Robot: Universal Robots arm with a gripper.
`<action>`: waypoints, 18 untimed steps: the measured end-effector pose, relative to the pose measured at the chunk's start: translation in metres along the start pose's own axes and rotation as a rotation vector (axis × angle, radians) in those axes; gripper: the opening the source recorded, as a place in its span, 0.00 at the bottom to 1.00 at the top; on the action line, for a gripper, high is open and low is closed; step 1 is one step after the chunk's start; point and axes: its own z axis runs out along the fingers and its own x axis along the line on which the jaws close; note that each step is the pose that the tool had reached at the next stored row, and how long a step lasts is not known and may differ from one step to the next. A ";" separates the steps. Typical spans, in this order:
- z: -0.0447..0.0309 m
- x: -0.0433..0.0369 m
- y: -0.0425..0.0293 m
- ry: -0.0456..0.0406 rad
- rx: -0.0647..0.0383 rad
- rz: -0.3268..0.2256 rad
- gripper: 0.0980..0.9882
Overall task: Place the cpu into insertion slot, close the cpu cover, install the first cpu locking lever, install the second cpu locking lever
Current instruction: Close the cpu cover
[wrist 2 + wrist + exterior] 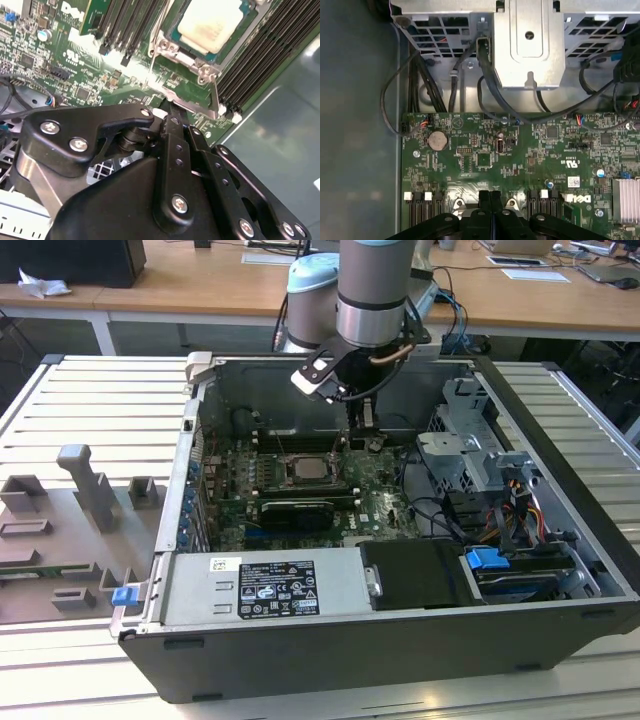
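Note:
The cpu (303,470) lies flat in the insertion slot (325,486) at the middle of the green board; its pale top (210,22) shows in the second wrist view. The grey cpu cover (162,50) lies down around the chip. A thin metal locking lever (216,97) runs along one side of the socket. My gripper (362,438) hangs just behind the socket towards the exterior view's right, close above the board. Its fingers (484,200) are pressed together, shut, with nothing visible between them, and the tip (167,111) sits right at the socket's edge.
Black memory slots (265,55) flank the socket on both sides. A metal drive cage (470,440) with cables stands at the exterior view's right, and the power supply (265,585) is at the front. A grey fixture tray (80,520) lies outside the case.

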 end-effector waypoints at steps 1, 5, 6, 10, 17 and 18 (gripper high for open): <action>0.0000 0.0000 -0.0011 0.0000 0.000 0.000 0.01; -0.0004 -0.0001 -0.0101 -0.0001 0.000 0.000 0.01; -0.0004 -0.0001 -0.0118 -0.0001 0.000 0.000 0.01; -0.0005 -0.0002 -0.0189 -0.0001 0.000 0.000 0.01; 0.0002 -0.0003 -0.0326 0.0002 0.000 0.000 0.01; 0.0007 -0.0003 -0.0351 0.0000 0.000 0.000 0.01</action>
